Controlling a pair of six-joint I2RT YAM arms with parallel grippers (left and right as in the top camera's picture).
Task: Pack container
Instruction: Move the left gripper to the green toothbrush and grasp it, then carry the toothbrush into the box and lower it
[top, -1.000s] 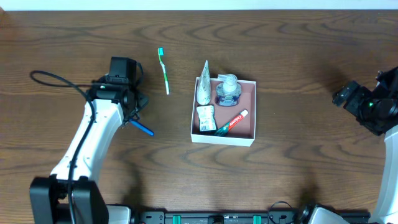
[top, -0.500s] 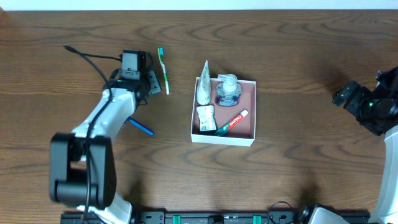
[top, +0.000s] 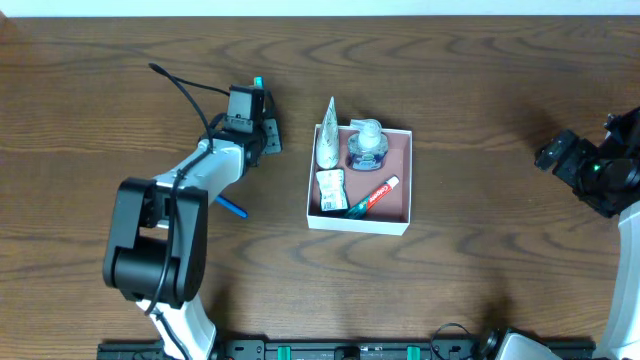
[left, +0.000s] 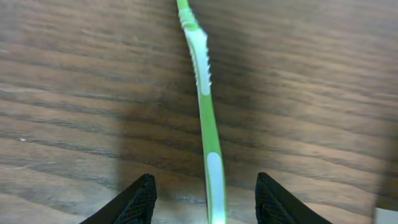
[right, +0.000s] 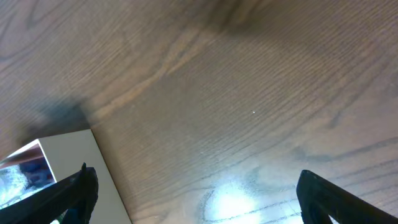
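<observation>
The green toothbrush (left: 204, 118) is straddled by the parted left gripper (left: 204, 182). If closed off-centre, it may be flicked toward the far edge of the table (top: 480, 280). The right gripper (right: 196, 180) is held agape.

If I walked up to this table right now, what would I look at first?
Probably the white container in the middle of the dark wooden table, with a soap bottle, a toothpaste tube and other small packs inside. Next you'd spot the left gripper just left of the box, open, with a green toothbrush lying on the wood between its jaws.
</observation>
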